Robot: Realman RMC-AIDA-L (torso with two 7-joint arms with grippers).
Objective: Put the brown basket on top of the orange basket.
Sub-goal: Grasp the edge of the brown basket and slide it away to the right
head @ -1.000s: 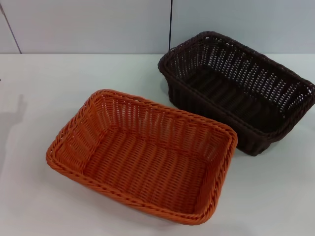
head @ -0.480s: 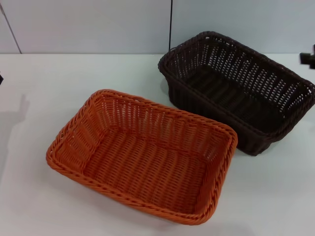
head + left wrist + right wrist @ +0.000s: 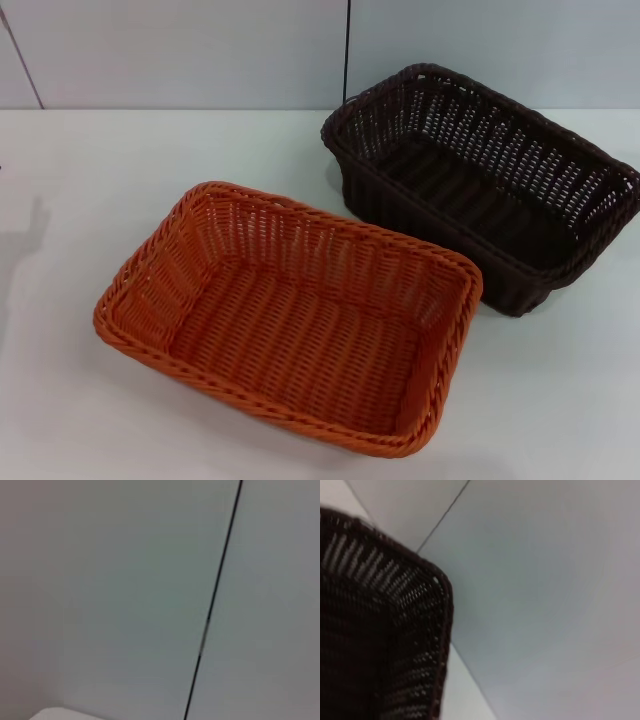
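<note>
From the head camera I see the orange basket (image 3: 290, 320) nearest me, low and centre-left in the frame, sitting flat on the white counter (image 3: 90, 200) and turned at an angle, with nothing inside it. Just beyond it, in the upper right of the frame, the brown basket (image 3: 485, 185) rests on the same counter, also at an angle and with nothing inside; its near long side runs close beside the orange basket's far right corner, and I cannot tell whether they touch. Behind both stands a pale wall (image 3: 180, 50) with a dark vertical seam (image 3: 346, 50). Neither end effector shows in any view, so I cannot tell how far open they are. My right wrist camera looks at one corner of the brown basket (image 3: 380, 630) up close.
</note>
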